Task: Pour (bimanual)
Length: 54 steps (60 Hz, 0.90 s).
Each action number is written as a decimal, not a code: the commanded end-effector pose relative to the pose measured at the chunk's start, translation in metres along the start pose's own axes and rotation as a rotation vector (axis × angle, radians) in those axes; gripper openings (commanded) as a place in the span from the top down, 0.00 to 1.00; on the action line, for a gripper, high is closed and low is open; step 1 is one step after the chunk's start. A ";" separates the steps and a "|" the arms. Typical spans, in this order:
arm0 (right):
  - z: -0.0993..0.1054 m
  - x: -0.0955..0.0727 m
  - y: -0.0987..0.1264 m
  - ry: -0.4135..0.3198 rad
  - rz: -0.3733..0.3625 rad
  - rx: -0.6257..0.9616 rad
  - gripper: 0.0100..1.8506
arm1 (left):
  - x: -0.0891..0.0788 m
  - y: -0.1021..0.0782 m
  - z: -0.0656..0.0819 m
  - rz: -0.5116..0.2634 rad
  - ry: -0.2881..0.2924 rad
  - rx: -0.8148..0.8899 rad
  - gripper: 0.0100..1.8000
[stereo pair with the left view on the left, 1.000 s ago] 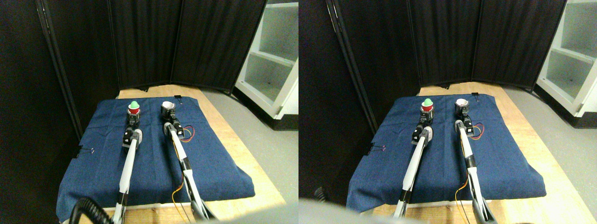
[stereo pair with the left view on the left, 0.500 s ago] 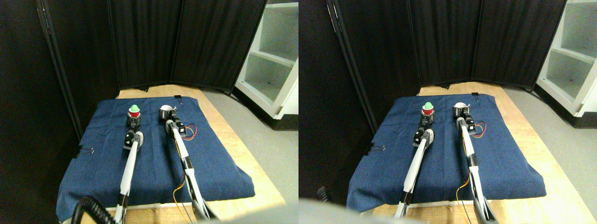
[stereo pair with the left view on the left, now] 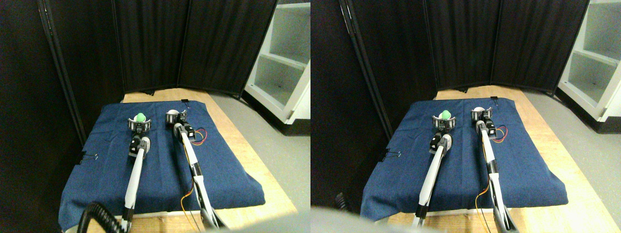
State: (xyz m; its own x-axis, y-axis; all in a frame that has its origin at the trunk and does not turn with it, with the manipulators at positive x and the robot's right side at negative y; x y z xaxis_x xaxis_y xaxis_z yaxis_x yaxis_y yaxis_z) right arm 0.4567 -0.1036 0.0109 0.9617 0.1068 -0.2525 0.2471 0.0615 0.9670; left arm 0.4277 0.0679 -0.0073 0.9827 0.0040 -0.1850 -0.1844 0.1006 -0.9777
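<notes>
A green ball (stereo pair with the left view on the left: pixel 140 116) sits on top of a cup left of centre near the far edge of the blue cloth (stereo pair with the left view on the left: pixel 160 165). The cup's body is hidden by my left gripper (stereo pair with the left view on the left: pixel 139 124), which stands open with its jaws spread to either side of it. To the right stands a white cup (stereo pair with the left view on the left: pixel 171 114), its pale rim showing. My right gripper (stereo pair with the left view on the left: pixel 175 120) is right up against that cup's near side.
The cloth lies on a wooden tabletop (stereo pair with the left view on the left: pixel 252 160), held by black clips (stereo pair with the left view on the left: pixel 87 156) at the left edge and the far edge. Black curtain panels (stereo pair with the left view on the left: pixel 194 43) stand behind. A white shelf unit (stereo pair with the left view on the left: pixel 284 63) is on the right. Coloured wires (stereo pair with the left view on the left: pixel 196 137) trail beside the right arm.
My left gripper has stayed in place and spread around the cup with the green ball, so its red body no longer shows. The right gripper has opened at the white cup.
</notes>
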 end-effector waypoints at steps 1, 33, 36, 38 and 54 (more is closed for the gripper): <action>0.004 0.000 0.009 0.012 0.041 -0.003 0.37 | -0.003 -0.010 -0.001 -0.040 0.017 -0.025 0.34; 0.003 -0.037 0.018 0.028 0.125 0.025 0.35 | -0.021 -0.018 0.004 -0.075 0.063 -0.014 0.39; 0.004 -0.040 0.017 0.032 0.132 0.022 0.35 | -0.022 -0.016 0.006 -0.086 0.066 0.010 0.40; 0.004 -0.042 0.016 0.034 0.132 0.023 0.35 | -0.023 -0.015 0.006 -0.089 0.061 0.018 0.40; 0.006 -0.062 0.006 0.065 0.156 0.047 0.34 | -0.038 -0.002 0.014 -0.114 0.029 0.040 0.44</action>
State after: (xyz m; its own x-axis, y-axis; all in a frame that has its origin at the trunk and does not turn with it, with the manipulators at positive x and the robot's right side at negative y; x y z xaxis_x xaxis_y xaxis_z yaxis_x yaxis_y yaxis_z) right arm 0.4043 -0.1143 0.0184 0.9721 0.1547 -0.1761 0.1755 0.0179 0.9843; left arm 0.3937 0.0771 -0.0075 0.9882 -0.0495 -0.1446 -0.1364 0.1422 -0.9804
